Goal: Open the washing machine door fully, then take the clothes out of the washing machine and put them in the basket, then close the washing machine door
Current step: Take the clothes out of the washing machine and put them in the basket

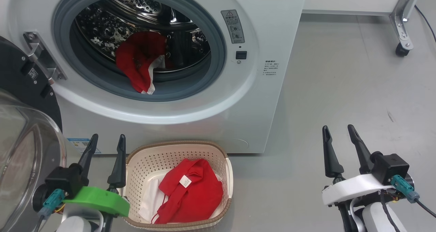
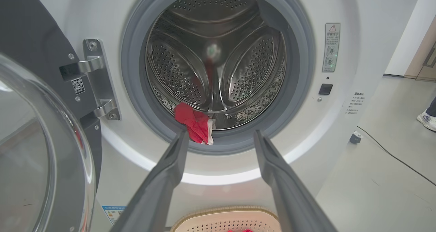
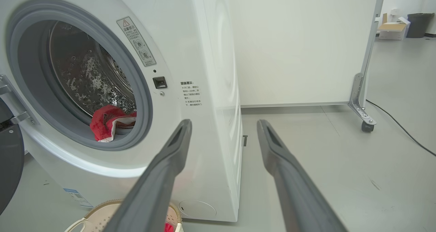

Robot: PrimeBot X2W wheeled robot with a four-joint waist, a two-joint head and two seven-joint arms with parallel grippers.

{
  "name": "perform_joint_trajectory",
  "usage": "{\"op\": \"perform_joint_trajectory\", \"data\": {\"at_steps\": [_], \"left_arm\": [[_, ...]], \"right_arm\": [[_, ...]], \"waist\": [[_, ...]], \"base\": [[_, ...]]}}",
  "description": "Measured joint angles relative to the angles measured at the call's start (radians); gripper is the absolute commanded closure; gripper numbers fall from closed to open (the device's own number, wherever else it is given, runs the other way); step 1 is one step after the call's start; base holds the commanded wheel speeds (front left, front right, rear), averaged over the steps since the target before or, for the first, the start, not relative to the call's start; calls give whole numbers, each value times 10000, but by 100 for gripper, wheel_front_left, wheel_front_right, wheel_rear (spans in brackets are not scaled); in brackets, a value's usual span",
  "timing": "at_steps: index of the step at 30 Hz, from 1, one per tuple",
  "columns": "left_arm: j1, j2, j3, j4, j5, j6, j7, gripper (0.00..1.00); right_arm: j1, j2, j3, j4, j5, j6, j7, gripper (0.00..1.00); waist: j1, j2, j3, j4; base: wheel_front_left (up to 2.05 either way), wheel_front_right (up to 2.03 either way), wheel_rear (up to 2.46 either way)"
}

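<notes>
Left end effector (image 2: 220,132) faces Chinese-lettered warning label (image 2: 332,47).

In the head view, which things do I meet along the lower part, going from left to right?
Round glass washing machine door → left gripper → cream perforated plastic basket with red clothes → right gripper.

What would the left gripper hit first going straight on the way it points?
Probably the gasket at its lower lip, beside the red garment. The open left gripper aims at the bottom of the drum mouth; depth is unclear, so it might clear the lip and go in.
</notes>
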Motion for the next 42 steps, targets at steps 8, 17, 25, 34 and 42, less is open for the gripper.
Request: {"op": "perform_joint_trajectory", "data": {"at_steps": [8, 17, 25, 34, 42], "left_arm": [[291, -73, 67, -290, 151, 0, 0, 0], [451, -132, 174, -508, 236, 0, 0, 0], [572, -157, 226, -610, 309, -2, 0, 0], [648, -207, 255, -763, 391, -2, 0, 0], [680, -230, 255, -792, 431, -4, 0, 0]], "right_arm": [[12, 2, 42, -29, -2, 38, 0, 0], [85, 2, 44, -63, -2, 40, 0, 0], [111, 2, 44, -98, -2, 40, 0, 0], [112, 4, 44, -127, -2, 40, 0, 0], [112, 6, 44, -134, -2, 40, 0, 0]], "waist": [[0, 0, -11, -38], [0, 0, 0, -78], [0, 0, 27, -98], [0, 0, 102, -130], [0, 0, 116, -161]], "base": [[0, 0, 0], [0, 0, 0], [0, 0, 0], [0, 0, 0], [0, 0, 0]]}}
